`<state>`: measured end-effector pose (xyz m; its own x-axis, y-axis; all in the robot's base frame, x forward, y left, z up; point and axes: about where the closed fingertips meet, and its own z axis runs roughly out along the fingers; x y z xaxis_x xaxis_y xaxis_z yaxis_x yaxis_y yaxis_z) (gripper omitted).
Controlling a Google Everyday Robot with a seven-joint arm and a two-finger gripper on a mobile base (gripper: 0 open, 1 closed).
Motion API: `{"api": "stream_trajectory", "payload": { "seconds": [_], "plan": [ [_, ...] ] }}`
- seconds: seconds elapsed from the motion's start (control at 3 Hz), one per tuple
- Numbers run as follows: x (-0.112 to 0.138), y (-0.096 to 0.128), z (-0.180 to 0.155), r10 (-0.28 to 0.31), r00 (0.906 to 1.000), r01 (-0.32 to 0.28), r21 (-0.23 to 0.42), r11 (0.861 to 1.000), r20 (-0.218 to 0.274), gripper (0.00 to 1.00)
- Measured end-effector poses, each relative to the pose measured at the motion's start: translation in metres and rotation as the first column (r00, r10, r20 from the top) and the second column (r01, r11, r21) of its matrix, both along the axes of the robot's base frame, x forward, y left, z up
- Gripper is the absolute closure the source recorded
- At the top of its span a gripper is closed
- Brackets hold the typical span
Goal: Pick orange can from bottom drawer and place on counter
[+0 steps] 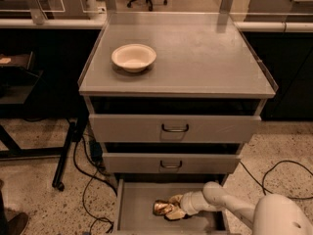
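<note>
The orange can point(163, 208), shiny golden and crumpled, lies in the open bottom drawer point(134, 214) at the foot of the grey cabinet. My white arm reaches in from the lower right, and my gripper point(175, 207) is at the can's right side, touching it. The can is between the fingertips. The counter point(195, 58) is the flat grey top of the cabinet, above the two handled drawers.
A cream bowl point(133, 57) sits on the left part of the counter. The two upper drawers point(174, 128) are slightly pulled out. Black cables point(85, 180) lie on the speckled floor at left and right. A dark table stand point(29, 151) is at the left.
</note>
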<state>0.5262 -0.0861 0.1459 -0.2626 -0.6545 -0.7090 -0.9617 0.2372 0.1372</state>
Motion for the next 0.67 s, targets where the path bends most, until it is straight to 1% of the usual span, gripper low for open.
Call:
{"api": "stream_trajectory", "payload": {
  "seconds": [0.33,0.67],
  "plan": [
    [-0.002,-0.023,0.059,-0.064,0.9955,0.066,-0.021,0.998,0.070,1.00],
    [-0.016,-0.043,0.128,-0.104,0.9865,0.116,-0.093,0.989,0.126,1.00]
  ]
}}
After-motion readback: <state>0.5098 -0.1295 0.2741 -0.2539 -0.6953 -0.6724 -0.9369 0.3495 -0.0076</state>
